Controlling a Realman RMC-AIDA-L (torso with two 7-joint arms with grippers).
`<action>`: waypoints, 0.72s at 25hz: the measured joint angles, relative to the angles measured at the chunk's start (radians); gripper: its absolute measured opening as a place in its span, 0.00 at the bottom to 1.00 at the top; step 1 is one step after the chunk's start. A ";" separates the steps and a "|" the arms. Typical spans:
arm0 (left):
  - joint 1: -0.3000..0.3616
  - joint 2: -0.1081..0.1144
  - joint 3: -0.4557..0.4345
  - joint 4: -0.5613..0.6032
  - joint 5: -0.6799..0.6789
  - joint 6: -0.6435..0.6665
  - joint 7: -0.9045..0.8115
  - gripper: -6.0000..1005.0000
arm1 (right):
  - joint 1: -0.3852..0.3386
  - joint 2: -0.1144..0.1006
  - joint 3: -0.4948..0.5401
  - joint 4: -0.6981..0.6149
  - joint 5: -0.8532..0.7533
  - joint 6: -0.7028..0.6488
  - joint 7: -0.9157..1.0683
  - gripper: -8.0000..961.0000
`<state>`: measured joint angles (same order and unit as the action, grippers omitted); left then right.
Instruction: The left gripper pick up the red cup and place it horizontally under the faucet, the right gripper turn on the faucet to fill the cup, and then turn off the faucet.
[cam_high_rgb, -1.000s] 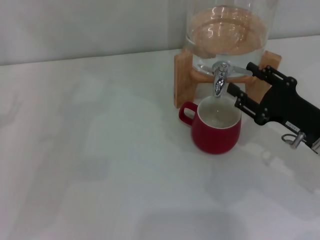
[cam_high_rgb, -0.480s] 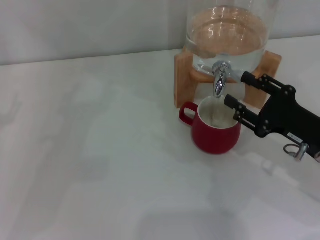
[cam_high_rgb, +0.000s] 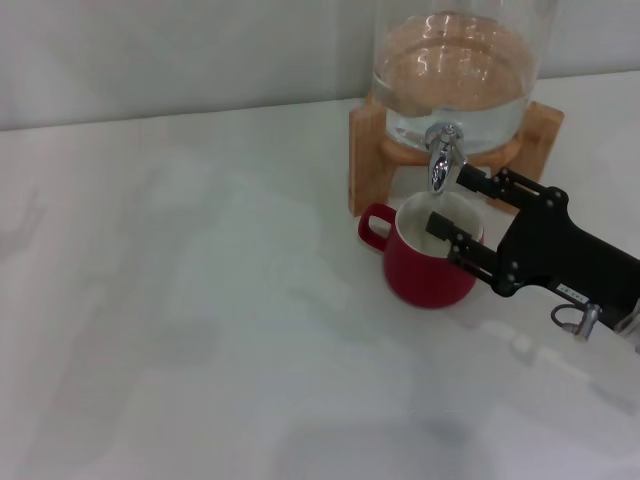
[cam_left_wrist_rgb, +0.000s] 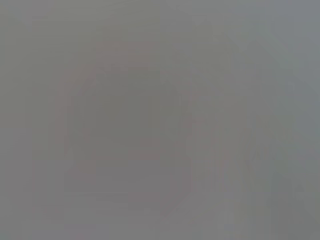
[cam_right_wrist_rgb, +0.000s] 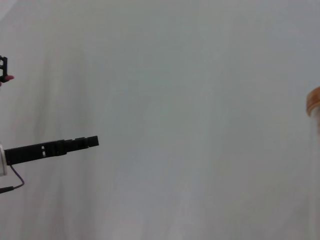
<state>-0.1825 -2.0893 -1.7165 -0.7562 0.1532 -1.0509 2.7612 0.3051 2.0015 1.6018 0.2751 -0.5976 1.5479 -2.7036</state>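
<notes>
The red cup (cam_high_rgb: 425, 272) stands upright on the white table, its handle pointing to my left. Its mouth is directly under the chrome faucet (cam_high_rgb: 440, 160). My right gripper (cam_high_rgb: 450, 198) reaches in from the right with its two black finger bars apart and holding nothing. One finger tip lies just right of the spout and the other hangs over the cup's mouth. The left gripper (cam_right_wrist_rgb: 55, 147) shows in the right wrist view. The left gripper is out of the head view, and the left wrist view shows only grey.
The glass dispenser (cam_high_rgb: 460, 70), partly filled with water, sits on a light wooden stand (cam_high_rgb: 365, 150) at the back right. The white table (cam_high_rgb: 200, 300) stretches to the left and front. The dispenser's edge shows in the right wrist view (cam_right_wrist_rgb: 314, 107).
My right gripper has moved left and toward me. Its nearer finger is now over the cup's mouth. The cup has not moved.
</notes>
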 joint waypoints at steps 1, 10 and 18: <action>0.000 0.000 0.000 0.000 0.000 0.000 0.000 0.86 | 0.001 0.000 -0.002 0.001 0.000 0.000 0.000 0.63; 0.000 0.000 0.000 0.006 0.000 -0.011 -0.005 0.86 | -0.031 -0.005 -0.011 0.009 0.000 0.037 0.011 0.63; -0.003 0.000 0.000 0.007 0.000 -0.012 -0.005 0.86 | -0.074 -0.013 0.009 0.010 0.013 0.063 0.009 0.63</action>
<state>-0.1851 -2.0893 -1.7165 -0.7492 0.1534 -1.0629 2.7565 0.2312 1.9883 1.6108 0.2850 -0.5847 1.6109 -2.6945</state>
